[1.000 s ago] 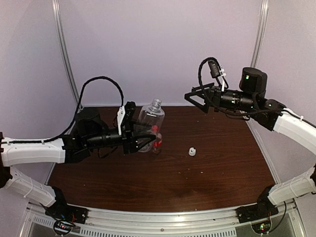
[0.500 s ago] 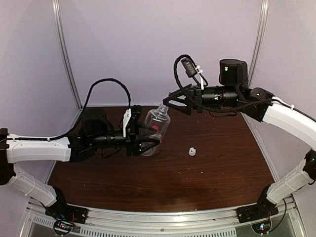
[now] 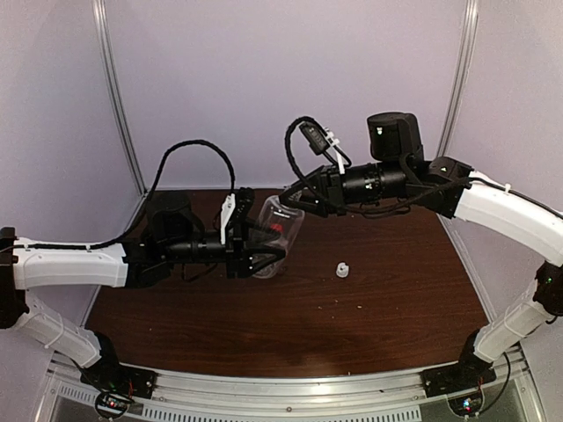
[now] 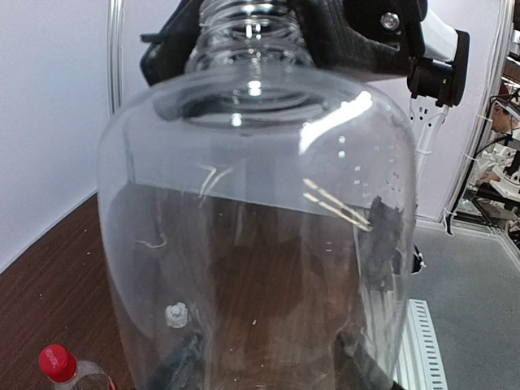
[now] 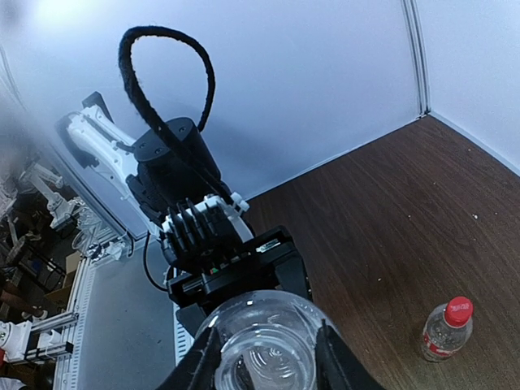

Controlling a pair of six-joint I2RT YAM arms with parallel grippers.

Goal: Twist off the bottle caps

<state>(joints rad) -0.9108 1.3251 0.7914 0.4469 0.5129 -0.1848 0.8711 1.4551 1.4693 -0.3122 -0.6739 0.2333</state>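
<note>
Gripping the unlabelled clear bottle [image 3: 286, 230] by its body, the left gripper [image 3: 266, 255] held it tilted, probably to present the neck to the right gripper [image 3: 292, 200], which was clamped round the open neck. The white cap [image 3: 342, 270] lay on the table [image 3: 396, 308], right of both grippers. The red cap [image 5: 459, 307] sat on the small labelled bottle [image 5: 443, 335] nearby.

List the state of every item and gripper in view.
large bottle: uncapped, tilted, gripped at body and neck.
small bottle: upright on table, untouched.
red cap: on small bottle.
white cap: off, loose on table.
left gripper: shut on large bottle's body.
right gripper: shut on large bottle's neck.
</note>
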